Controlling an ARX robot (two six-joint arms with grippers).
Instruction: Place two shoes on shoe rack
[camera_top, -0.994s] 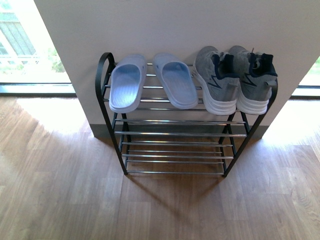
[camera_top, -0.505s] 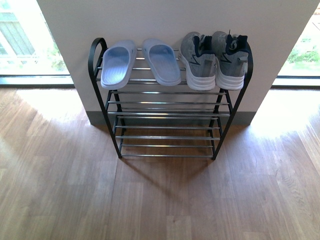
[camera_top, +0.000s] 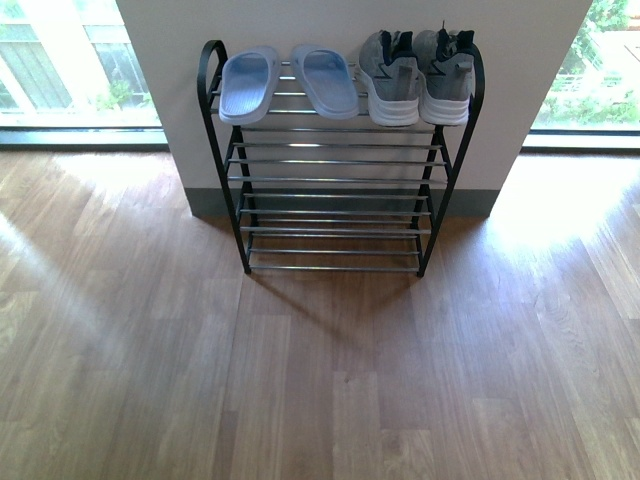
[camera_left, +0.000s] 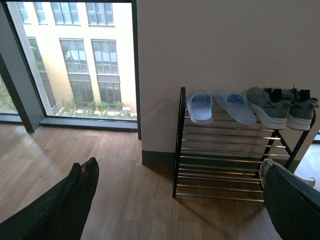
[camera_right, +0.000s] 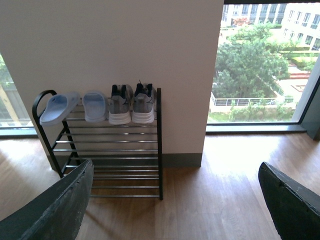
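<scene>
The room has a wood-plank floor (camera_top: 320, 380), a white wall section (camera_top: 350, 20) with a grey skirting board at its foot, and floor-to-ceiling windows (camera_top: 60, 60) on either side of it, giving onto buildings and trees. The shoe rack (camera_top: 335, 180), a black metal frame with rounded-top side pieces and tiers of thin silver rods, stands on the floor with its back against the wall section. All footwear sits on the top tier. The pale blue rubber slides (camera_top: 290, 82) occupy the left half of that tier, soles down, the left slide close to the left side piece and overhanging the front rod slightly. The grey knit sneakers (camera_top: 415, 75), white-soled with navy lining, occupy the right half, heels at the front edge, the right sneaker just beside the right side piece. The inner slide and the inner sneaker lie close together near the middle of the tier. The lower tiers carry only bare rods. In the front view neither arm appears. In the left wrist view the left gripper (camera_left: 175, 200) shows two dark fingers (camera_left: 75, 200) well apart above the floor, clasping nothing. In the right wrist view the right gripper (camera_right: 175, 205) shows its fingers (camera_right: 60, 210) likewise spread wide, with the rack visible between them and nothing held.
</scene>
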